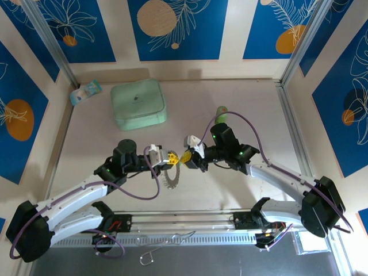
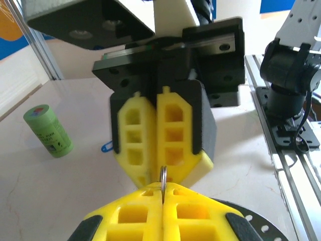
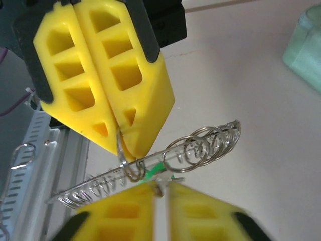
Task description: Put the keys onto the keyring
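Note:
The keyring (image 1: pixel 171 179), a silvery strip strung with several small wire loops (image 3: pixel 210 143), hangs above the table between both arms. My left gripper (image 1: pixel 169 156) is shut on one thin loop of it (image 2: pixel 163 181), which stands upright between the yellow fingertips (image 2: pixel 163 193). Facing it tip to tip, my right gripper (image 1: pixel 186 156) has its fingers (image 3: pixel 161 190) closed to a narrow gap on the green key (image 3: pixel 161 169). The key's head sits against the ring strip, just under the loop that the left holds. The blue key (image 2: pixel 106 146) lies on the table beyond.
An upright green cylinder (image 2: pixel 48 130) (image 1: pixel 221 111) stands on the table behind the right arm. A mint-green square case (image 1: pixel 138 103) sits at the back left, with a small packet (image 1: pixel 86 92) beside it. A metal rail (image 1: pixel 190 221) runs along the near edge.

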Robot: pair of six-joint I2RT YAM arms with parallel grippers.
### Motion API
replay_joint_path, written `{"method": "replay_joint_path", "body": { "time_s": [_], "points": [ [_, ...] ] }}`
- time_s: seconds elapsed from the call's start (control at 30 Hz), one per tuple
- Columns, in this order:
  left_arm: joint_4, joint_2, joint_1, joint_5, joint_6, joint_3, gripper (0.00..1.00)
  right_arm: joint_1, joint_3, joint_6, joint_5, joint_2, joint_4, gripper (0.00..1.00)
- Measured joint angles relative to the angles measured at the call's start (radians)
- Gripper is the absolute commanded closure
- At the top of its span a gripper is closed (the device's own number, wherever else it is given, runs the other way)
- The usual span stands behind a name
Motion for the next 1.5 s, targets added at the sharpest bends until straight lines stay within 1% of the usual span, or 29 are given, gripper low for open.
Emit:
{"method": "replay_joint_path", "body": {
  "time_s": [0.07, 0.2, 0.4, 0.53, 0.63, 0.77, 0.9, 1.1, 1.33, 1.43, 1.47, 1.5],
  "points": [
    [0.025, 0.000, 0.000, 0.006, -0.005, 0.000, 1.00, -0.005, -0.021, 0.003, 0.000, -0.029, 0.020, 0.70],
    [0.081, 0.002, 0.000, 0.017, -0.029, -0.017, 1.00, -0.010, -0.061, -0.003, -0.019, -0.087, 0.054, 0.69],
    [0.137, 0.026, 0.000, 0.022, -0.064, -0.030, 1.00, -0.008, -0.062, -0.003, -0.037, -0.088, 0.095, 0.69],
    [0.159, 0.029, 0.000, 0.029, -0.080, -0.031, 1.00, -0.005, -0.062, -0.003, -0.039, -0.088, 0.111, 0.71],
    [0.175, 0.033, 0.000, 0.037, -0.086, -0.031, 1.00, -0.005, -0.062, -0.003, -0.044, -0.088, 0.123, 0.70],
    [0.176, 0.034, 0.000, 0.039, -0.086, -0.033, 1.00, -0.005, -0.061, -0.032, -0.035, -0.089, 0.092, 0.66],
    [0.175, 0.035, 0.000, 0.039, -0.083, -0.033, 1.00, -0.027, -0.061, -0.073, -0.014, -0.113, 0.015, 0.66],
    [0.175, 0.035, 0.000, 0.044, -0.083, -0.033, 1.00, -0.028, -0.060, -0.071, -0.037, -0.146, 0.014, 0.67],
    [0.178, 0.043, 0.000, 0.058, -0.083, -0.033, 1.00, 0.002, -0.059, -0.053, -0.040, -0.120, 0.068, 0.76],
    [0.176, 0.047, 0.000, 0.058, -0.083, -0.033, 1.00, 0.010, -0.058, -0.044, -0.037, -0.109, 0.082, 0.78],
    [0.177, 0.047, 0.000, 0.058, -0.083, -0.033, 1.00, 0.010, -0.058, -0.044, -0.037, -0.108, 0.083, 0.80],
    [0.176, 0.047, 0.000, 0.058, -0.083, -0.033, 1.00, 0.011, -0.058, -0.042, -0.036, -0.106, 0.085, 0.85]
  ]
}}
